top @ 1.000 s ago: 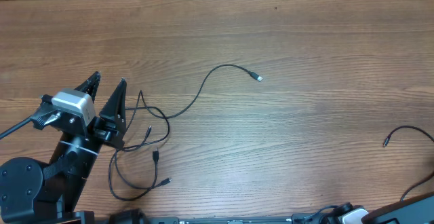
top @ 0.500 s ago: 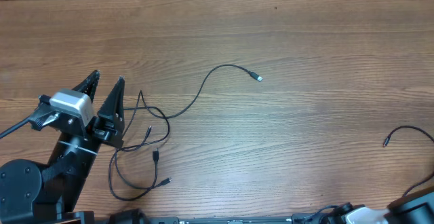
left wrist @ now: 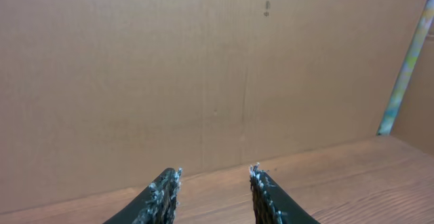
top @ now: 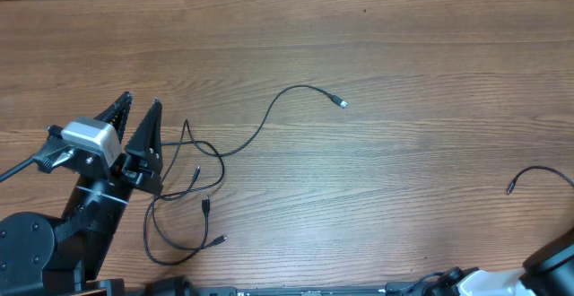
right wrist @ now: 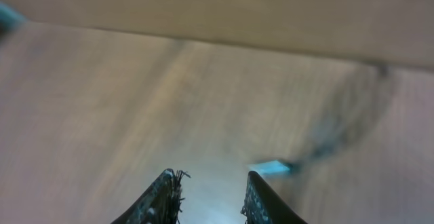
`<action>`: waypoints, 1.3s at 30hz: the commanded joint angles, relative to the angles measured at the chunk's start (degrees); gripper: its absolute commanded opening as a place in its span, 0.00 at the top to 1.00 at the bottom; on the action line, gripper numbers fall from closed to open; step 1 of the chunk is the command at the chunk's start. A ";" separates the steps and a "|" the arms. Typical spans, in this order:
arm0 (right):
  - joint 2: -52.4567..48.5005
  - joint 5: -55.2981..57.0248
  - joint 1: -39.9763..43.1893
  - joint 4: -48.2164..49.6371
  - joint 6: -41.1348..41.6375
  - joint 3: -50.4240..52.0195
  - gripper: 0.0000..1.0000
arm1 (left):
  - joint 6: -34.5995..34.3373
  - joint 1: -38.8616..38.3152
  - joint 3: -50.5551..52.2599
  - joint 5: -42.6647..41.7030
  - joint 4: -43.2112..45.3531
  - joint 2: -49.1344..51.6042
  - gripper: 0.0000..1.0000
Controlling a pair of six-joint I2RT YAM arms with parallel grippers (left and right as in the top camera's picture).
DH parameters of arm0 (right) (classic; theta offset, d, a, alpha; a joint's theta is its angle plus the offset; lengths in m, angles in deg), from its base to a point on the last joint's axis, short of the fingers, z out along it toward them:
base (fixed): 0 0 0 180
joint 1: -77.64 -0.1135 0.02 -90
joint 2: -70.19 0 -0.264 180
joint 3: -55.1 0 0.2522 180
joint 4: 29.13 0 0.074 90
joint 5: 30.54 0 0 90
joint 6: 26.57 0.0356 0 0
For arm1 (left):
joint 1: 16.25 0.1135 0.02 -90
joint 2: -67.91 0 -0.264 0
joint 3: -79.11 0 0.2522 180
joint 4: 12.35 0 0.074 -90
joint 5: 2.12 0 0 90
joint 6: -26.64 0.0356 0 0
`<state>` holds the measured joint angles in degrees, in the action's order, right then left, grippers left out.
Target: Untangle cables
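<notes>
**Overhead.** Wooden table point(top: 404, 45) across the whole picture. Cables point(top: 193, 184) in a loose black knot at the near left: crossing loops, short plug ends, one wide loop sagging toward the near edge. Out of the knot, one long cable point(top: 266, 117) arching far and right, ending in a silvery tip point(top: 342, 103) well apart from the rest. At the right edge, a separate cable point(top: 538, 170) curving in from the side, its plug end on bare wood, well apart from the knot. Left claw point(top: 143, 100) just left of the knot, released, fingers spread in a V pointing far, only table between them. One finger beside the nearest strand in the view, but well above it, not touching. Right arm point(top: 549, 258) only a dark shape at the near right corner, its claw outside this view.

**Left wrist.** Left claw point(left wrist: 214, 173) low in the picture, released: two dark fingers point(left wrist: 161, 198) with whitish, worn tips and a clear gap between them. Through the gap, a plain cardboard wall point(left wrist: 169, 68) and a band of table at its foot. A slanted coloured strip point(left wrist: 407, 68) at the right edge.

**Right wrist.** Heavily blurred. Right claw point(right wrist: 211, 176) released too, both tips apart with only smeared wood grain between them. To the right of the tips, a pale bluish smear point(right wrist: 271, 164) joined to a dark curved streak point(right wrist: 339, 122); cable or not, impossible to tell.
</notes>
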<state>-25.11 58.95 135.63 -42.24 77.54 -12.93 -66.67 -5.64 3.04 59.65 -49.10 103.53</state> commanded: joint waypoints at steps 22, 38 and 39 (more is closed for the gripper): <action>-1.62 12.66 -6.36 -42.84 6.69 -31.17 0.00 | -8.07 0.35 -1.18 0.13 4.92 -0.39 0.61; -7.43 5.33 1.90 -23.89 7.91 -11.89 0.00 | -8.07 0.35 -1.18 0.20 5.07 -0.37 0.30; -8.81 5.40 1.66 -23.19 7.91 -11.80 0.00 | -8.07 0.35 -1.18 0.28 5.07 -0.37 0.30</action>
<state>-29.99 66.18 138.37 -67.55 86.24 -26.04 -74.39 -5.64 3.04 59.63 -44.29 103.53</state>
